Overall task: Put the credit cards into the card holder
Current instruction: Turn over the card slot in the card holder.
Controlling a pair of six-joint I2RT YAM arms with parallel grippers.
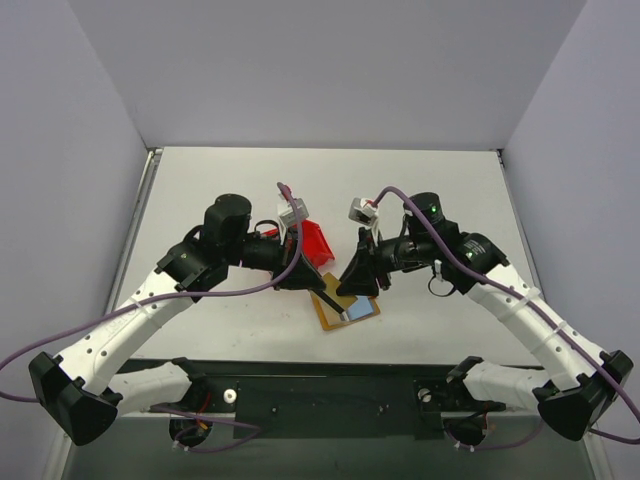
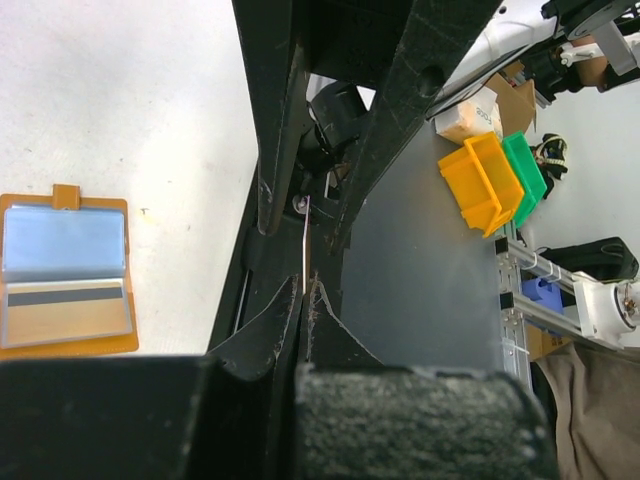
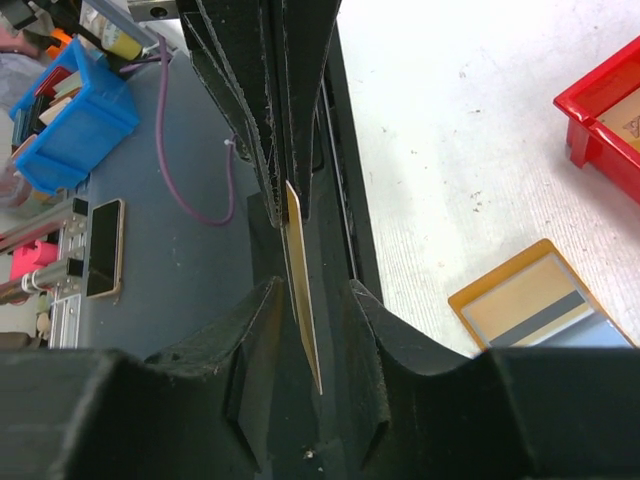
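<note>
Overhead: the open card holder (image 1: 350,312) lies on the counter (image 1: 230,190) between the left hand (image 1: 305,278) and right hand (image 1: 358,280), beside a red bin (image 1: 316,240).
Left wrist: the left hand pinches a credit card (image 2: 304,250), seen edge-on.
Right wrist: the right hand is closing on the same golden card (image 3: 303,300).

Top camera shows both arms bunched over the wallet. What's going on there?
The left arm is handing a card to the right. The right gripper is closing on a thin golden card, seen edge-on, and the left gripper pinches the same card. Both hover near the orange-tan folding wallet, which lies open and flat with one striped golden card already slotted in. The red plastic bin sits just beyond the wallet.
</note>
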